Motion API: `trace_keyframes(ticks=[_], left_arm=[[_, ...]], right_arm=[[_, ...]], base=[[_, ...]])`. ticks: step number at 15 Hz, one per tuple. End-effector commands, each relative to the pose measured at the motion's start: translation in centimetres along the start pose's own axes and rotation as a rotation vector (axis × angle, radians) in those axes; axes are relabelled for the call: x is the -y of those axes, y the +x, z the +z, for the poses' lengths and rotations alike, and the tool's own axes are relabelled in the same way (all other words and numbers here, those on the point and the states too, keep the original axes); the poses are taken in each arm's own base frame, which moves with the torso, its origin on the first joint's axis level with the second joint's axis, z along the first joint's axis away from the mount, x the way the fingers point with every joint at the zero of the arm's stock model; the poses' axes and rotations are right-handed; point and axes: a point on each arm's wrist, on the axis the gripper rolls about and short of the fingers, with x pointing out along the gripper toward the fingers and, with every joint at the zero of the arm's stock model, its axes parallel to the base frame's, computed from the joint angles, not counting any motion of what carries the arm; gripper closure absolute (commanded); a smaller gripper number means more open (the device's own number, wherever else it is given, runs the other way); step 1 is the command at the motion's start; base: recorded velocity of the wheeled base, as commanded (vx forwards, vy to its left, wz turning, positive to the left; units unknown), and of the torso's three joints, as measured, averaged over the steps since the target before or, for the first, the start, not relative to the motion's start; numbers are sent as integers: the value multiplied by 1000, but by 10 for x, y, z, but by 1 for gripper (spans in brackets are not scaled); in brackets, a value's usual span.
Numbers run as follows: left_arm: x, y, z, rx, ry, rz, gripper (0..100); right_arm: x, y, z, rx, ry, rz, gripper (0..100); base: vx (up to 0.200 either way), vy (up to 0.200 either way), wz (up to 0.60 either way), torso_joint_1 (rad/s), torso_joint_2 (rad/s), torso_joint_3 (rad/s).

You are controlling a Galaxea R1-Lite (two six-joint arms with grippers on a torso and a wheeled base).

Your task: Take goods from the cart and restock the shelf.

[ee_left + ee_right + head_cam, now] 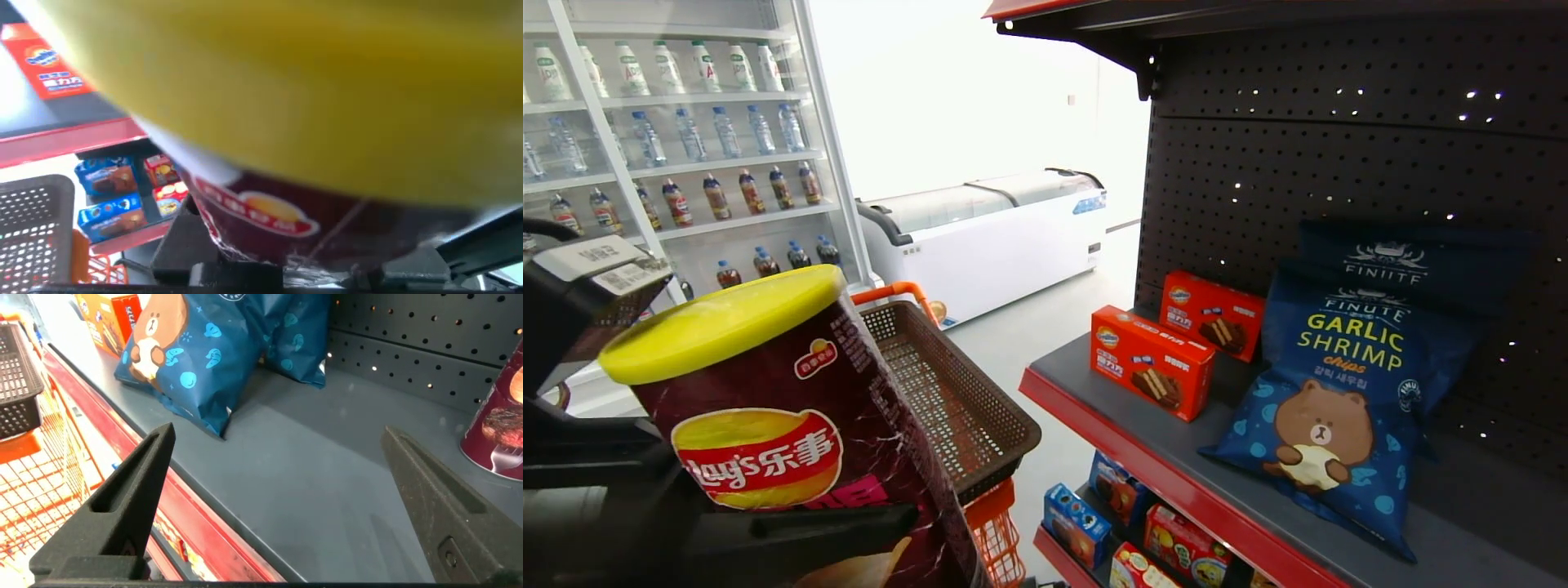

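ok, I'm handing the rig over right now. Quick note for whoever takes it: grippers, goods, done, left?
Left gripper: jaws shut on the yellow-lidded chip canister, held up beside the cart basket, not yet at the shelf.
Right gripper: jaws open, empty, over the shelf's bare board.
On the shelf: red boxes, blue chip bags, and a dark red canister standing apart from the bags.
Done: canister is out of the cart.
Left: set it on the free board, probably by the other canister. Cannot tell what else is in the cart.
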Motion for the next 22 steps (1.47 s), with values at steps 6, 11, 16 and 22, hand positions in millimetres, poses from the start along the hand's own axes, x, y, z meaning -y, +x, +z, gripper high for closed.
trace_keyframes(ticks=[6,11,16,22], left_arm=[[-2,6,-7,-31,-20,-22,100],[4,9,-25,-81,-50,-60,100],[5,8,-29,-85,-54,-58,100],[5,8,-29,-85,-54,-56,100]], right_arm=[[0,0,0,1,0,0,0],[0,0,0,1,1,1,0],[0,0,0,1,1,0,0],[0,0,0,1,1,0,0]], base=[[0,0,0,0,0,0],[0,0,0,0,0,0],[0,0,0,0,0,0],[0,0,-400,-2,1,4]])
